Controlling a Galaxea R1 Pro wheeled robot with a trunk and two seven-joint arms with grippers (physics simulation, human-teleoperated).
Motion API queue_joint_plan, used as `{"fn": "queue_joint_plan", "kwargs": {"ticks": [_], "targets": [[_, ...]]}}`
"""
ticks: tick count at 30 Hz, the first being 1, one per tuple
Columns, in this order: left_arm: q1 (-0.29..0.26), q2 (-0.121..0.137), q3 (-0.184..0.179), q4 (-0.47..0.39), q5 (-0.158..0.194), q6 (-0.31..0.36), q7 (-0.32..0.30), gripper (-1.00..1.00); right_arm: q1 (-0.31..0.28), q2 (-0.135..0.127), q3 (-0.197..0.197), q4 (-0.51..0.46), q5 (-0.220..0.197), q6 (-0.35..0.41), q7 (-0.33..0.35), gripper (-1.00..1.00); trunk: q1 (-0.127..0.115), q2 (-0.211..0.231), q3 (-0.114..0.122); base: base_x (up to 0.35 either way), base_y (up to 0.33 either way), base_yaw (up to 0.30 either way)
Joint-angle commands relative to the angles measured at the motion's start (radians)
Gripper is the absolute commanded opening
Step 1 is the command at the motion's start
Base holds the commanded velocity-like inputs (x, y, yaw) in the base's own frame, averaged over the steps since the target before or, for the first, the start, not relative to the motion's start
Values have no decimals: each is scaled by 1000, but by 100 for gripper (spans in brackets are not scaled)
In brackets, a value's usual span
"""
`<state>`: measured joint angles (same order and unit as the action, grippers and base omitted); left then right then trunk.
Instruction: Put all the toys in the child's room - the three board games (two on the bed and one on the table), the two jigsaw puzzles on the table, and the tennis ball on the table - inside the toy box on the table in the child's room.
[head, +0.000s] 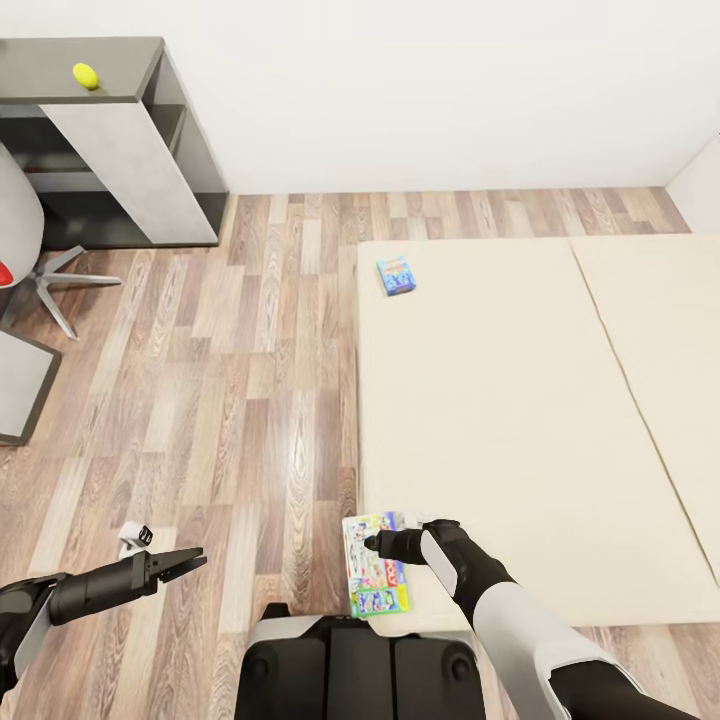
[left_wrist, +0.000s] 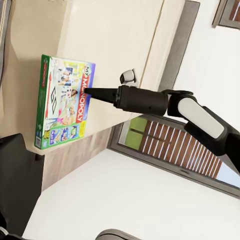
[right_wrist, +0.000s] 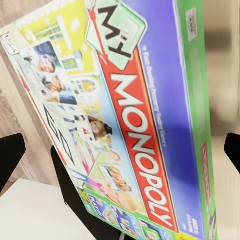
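The Monopoly box lies flat on the bed's near corner, overhanging the edge. The right hand hovers over it, fingers wide, straddling its width. Best to lower squarely, centre the box, then close. The left hand waits wide open over the floor.

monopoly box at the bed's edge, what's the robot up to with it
The robot stands at the bed, its right end effector reaching over the Monopoly box, which lies flat at the mattress edge, fingers open either side of it, not yet gripping. The left end effector hangs over the floor holding nothing. The small blue game lies further up the bed, and the tennis ball sits on the dark cabinet.
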<state>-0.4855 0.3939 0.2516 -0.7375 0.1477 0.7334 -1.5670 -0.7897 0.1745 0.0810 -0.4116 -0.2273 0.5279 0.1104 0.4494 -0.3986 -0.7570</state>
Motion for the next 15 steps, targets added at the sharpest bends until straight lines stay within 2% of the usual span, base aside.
{"fn": "queue_joint_plan", "kwargs": {"ticks": [1,15], "targets": [[0,0,0,0,0,11,-4,100,0,0,2,-1,-4,4,-1,100,1,-1,1,0,0,-61],[0,0,0,0,0,10,-4,100,0,0,2,-2,-4,5,2,100,1,-1,22,0,0,-63]]}}
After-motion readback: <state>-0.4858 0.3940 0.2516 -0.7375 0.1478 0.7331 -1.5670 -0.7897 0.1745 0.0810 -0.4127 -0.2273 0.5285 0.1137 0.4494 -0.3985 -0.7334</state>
